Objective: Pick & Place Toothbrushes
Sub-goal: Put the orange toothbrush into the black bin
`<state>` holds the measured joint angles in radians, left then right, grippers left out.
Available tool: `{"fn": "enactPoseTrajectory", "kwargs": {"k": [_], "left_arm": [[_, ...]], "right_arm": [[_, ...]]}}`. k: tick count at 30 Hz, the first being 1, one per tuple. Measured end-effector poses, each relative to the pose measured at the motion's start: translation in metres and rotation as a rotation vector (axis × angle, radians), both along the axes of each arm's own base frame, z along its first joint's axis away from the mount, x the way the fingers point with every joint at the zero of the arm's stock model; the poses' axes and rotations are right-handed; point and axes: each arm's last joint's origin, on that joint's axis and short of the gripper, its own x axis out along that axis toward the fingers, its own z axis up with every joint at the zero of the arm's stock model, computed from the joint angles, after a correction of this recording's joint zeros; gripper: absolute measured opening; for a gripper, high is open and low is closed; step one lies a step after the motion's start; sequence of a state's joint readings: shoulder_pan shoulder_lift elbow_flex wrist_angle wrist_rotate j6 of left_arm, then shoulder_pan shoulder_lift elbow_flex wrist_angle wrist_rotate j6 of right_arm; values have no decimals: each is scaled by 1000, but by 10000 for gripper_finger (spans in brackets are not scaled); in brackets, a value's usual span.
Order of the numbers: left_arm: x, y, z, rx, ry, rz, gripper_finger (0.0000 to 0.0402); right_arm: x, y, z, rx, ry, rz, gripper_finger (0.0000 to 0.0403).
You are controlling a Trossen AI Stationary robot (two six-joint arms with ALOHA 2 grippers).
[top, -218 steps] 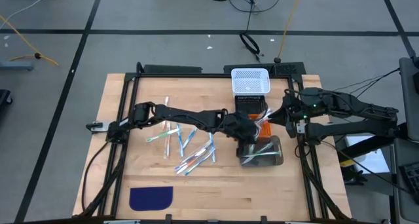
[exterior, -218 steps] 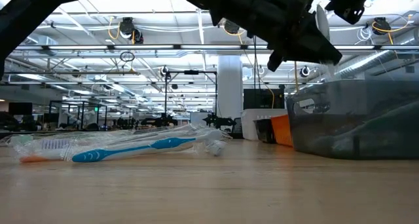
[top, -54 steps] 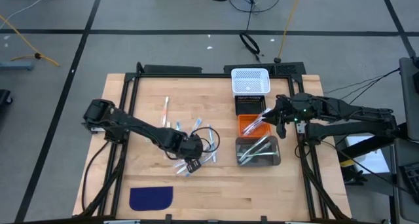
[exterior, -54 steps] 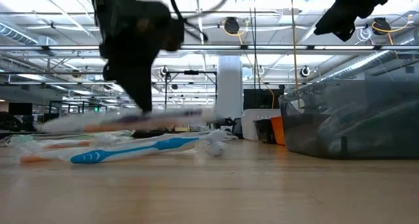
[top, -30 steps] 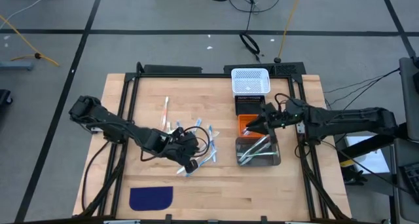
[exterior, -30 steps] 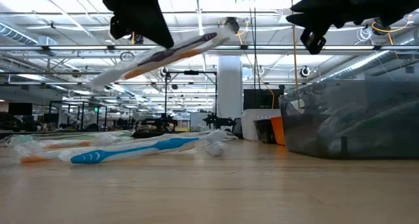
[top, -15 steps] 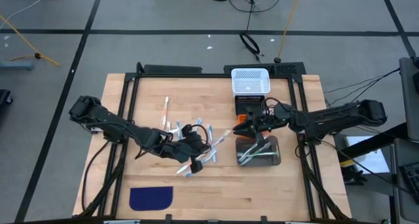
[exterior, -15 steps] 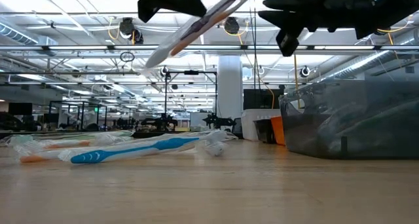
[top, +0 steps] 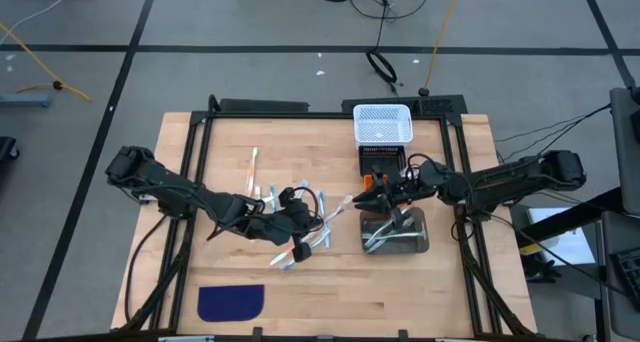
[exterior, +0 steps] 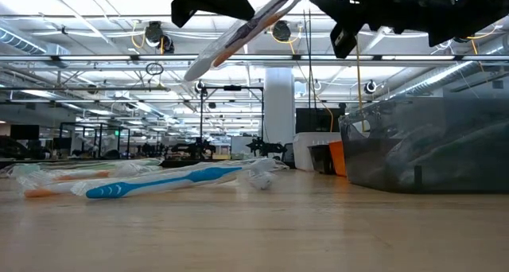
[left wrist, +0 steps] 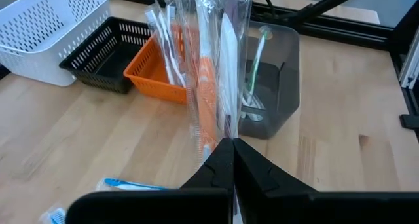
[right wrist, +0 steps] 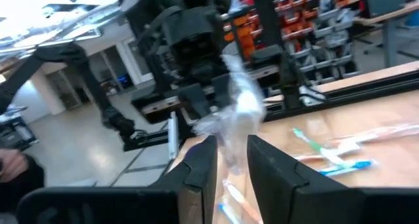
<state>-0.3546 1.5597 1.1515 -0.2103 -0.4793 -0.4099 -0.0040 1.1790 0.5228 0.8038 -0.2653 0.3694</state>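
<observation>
High view: the left gripper (top: 318,220) is hanging above the table (top: 200,152), just to the left of the grey bin (top: 420,244), and is gripping a wrapped toothbrush (top: 337,211) whose free end is pointing toward that bin. The right gripper (top: 366,200) is reaching in from the bin's far side and is sitting at the toothbrush's tip, directly over the bin's left edge. Loose toothbrushes (top: 272,197) are lying scattered on the wood well to the left of the bin; several more are resting inside it. An orange bin (top: 376,187), a black basket (top: 383,158) and a white basket (top: 383,123) are lining up behind the grey bin — a dark blue cloth (top: 231,302) is lying far off toward its front left.

Low view: the held toothbrush (exterior: 242,29) is tilting in the air above and left of the grey bin (exterior: 425,145); a blue one (exterior: 163,181) is lying flat on the table.

Left wrist view: the fingers (left wrist: 219,168) are clamping together on the clear wrapper of the toothbrush (left wrist: 208,93), which is showing an orange handle, with the grey bin (left wrist: 275,80) beyond it.

Right wrist view: the fingers (right wrist: 198,168) are standing apart — the wrapper's end (right wrist: 239,122) is sitting between them, not yet pinched.
</observation>
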Motion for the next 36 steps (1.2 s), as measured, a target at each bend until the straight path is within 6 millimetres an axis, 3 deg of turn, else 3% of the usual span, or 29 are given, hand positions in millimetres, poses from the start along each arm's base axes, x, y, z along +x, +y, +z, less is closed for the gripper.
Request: {"fn": "enactPoseTrajectory", "kwargs": {"k": [9,18,24,32,36], "left_arm": [[0,0,1,2,-5,-3,0],[1,-1,2,-2,-18,-8,0],[2,-2,4,-7,-36,-36,0],[2,-2,3,-11,-26,-40,0],[1,-1,2,-8,-15,-39,0]], "right_arm": [[0,0,2,-17,-28,-2,79],[3,0,12,-22,-70,-6,120],[13,-1,6,-21,-29,-10,136],[24,-1,14,-47,-97,11,136],[27,-1,14,-52,-61,18,106]]}}
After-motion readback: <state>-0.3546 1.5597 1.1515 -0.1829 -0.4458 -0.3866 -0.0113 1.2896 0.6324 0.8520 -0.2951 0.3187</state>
